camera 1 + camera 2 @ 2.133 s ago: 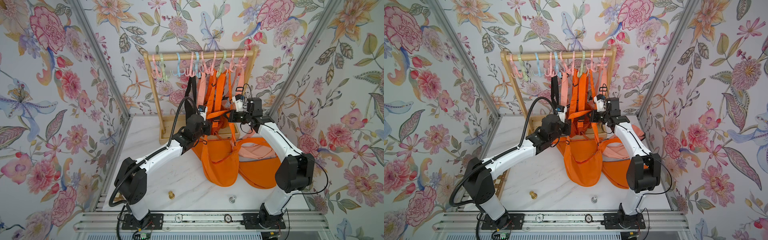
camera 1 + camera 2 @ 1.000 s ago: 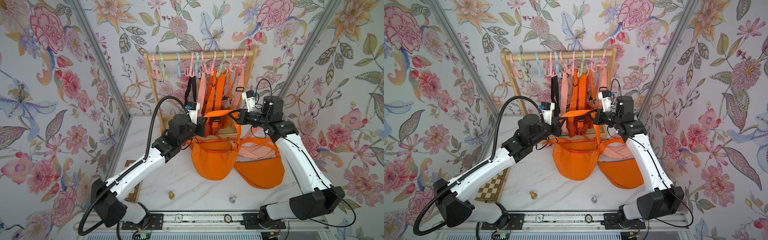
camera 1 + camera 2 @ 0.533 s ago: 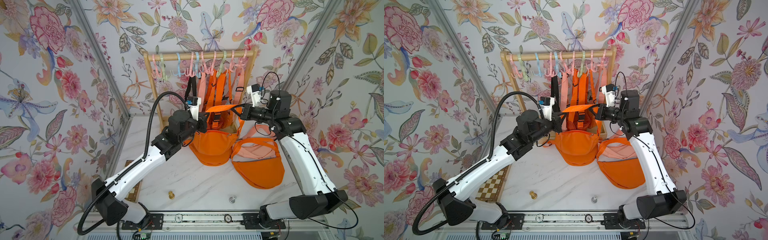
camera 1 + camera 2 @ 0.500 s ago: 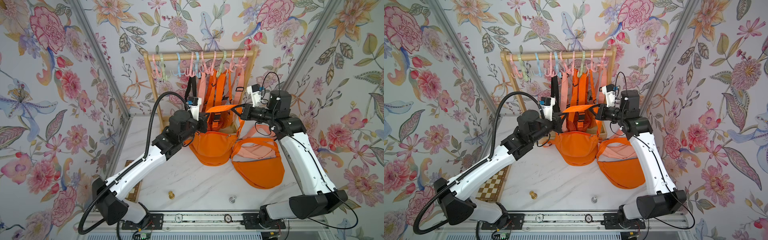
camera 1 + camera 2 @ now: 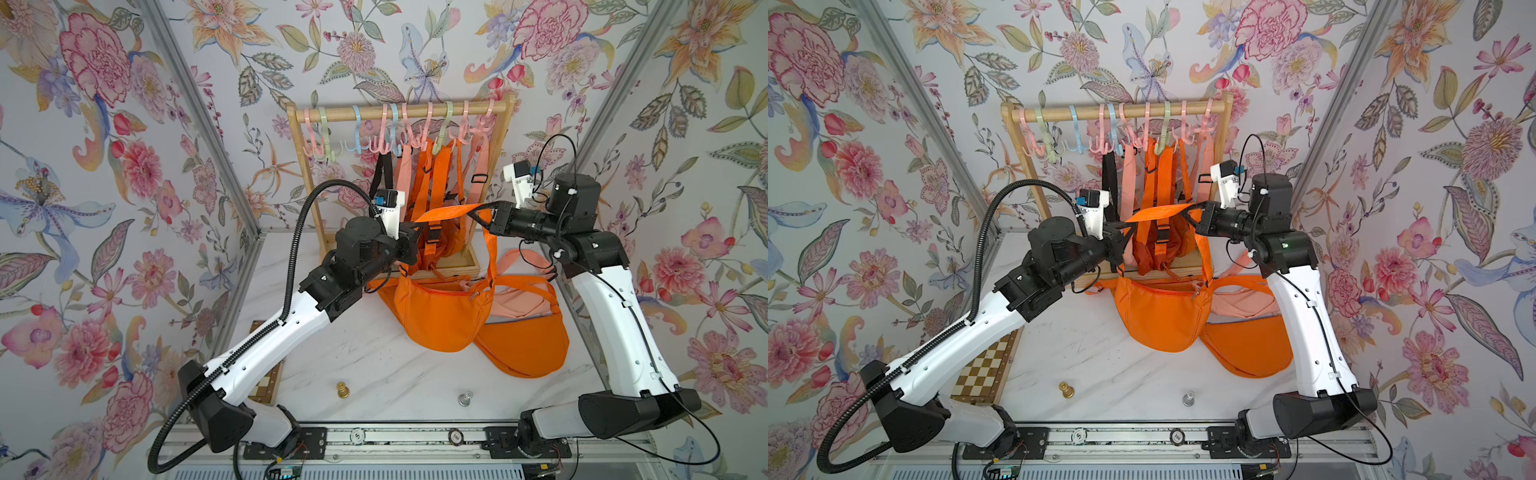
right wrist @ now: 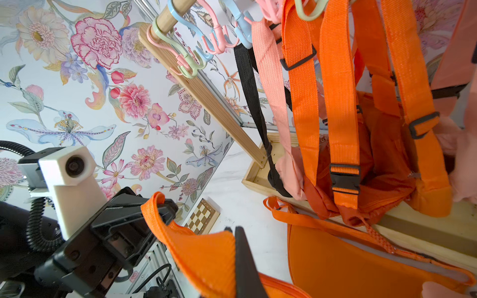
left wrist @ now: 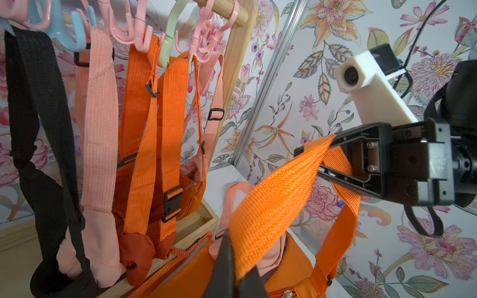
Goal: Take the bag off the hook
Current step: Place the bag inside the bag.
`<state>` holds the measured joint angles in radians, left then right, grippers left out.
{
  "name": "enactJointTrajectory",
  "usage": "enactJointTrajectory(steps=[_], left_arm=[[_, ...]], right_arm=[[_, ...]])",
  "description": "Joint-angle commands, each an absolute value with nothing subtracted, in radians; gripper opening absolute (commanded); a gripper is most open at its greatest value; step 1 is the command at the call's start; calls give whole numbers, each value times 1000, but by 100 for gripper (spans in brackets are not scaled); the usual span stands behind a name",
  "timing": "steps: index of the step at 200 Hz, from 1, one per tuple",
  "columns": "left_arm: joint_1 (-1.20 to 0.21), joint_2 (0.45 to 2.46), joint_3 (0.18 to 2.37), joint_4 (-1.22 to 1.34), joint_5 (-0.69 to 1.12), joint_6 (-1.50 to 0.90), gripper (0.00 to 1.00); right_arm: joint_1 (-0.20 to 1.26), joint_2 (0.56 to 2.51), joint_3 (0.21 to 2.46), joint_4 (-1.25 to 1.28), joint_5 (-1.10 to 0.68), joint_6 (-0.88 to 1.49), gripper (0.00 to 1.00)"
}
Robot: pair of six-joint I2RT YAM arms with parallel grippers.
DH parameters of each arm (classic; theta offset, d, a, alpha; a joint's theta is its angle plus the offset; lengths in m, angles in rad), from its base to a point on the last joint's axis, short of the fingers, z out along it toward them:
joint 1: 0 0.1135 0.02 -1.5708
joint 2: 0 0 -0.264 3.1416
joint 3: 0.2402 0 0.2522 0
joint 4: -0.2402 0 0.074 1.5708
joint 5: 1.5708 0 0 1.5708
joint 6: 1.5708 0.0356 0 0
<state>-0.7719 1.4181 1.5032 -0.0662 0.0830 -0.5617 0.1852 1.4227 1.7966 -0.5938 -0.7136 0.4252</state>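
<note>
1. Wooden rack point(image 5: 399, 111): stands at the back, hooks point(image 5: 357, 137) on its rail, other bags point(image 7: 144, 247) hanging from them.
2. Orange bag point(image 5: 440, 316): clear of the hooks, hanging before the rack between my arms, zip edge up and rounded bottom toward the table point(image 5: 374, 365). Whether it touches the table I cannot tell.
3. Strap point(image 5: 444, 212): taut, near level, running left to right. I judge this holds the loop free.
4. Left gripper point(image 5: 411, 239), right gripper point(image 5: 478, 214): each clamped on the strap.

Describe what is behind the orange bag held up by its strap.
Behind the orange bag stands the wooden rack, with hanging bags on its hooks. The orange bag hides the table beneath it and one edge of a second orange bag.
</note>
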Motion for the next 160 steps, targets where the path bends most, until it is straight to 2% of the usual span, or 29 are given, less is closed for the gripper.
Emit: enactJointTrajectory(steps=[1,28,97,160], left_arm=[[-723,1319,1440,-143,-120,-616,1],[-711,1363,1426,-144,-148,-597,1],[-603,1555,1458,-121,-30,-622,0],[-630,1442,1398,-114,-36,-668,0]], right_arm=[[74,1357,1771,-541,-512,473,0],[66,1391,1721,-529,-486,467,0],[78,1603,1640,-529,-448,418,0],[87,1500,1666,-549,-403,394,0]])
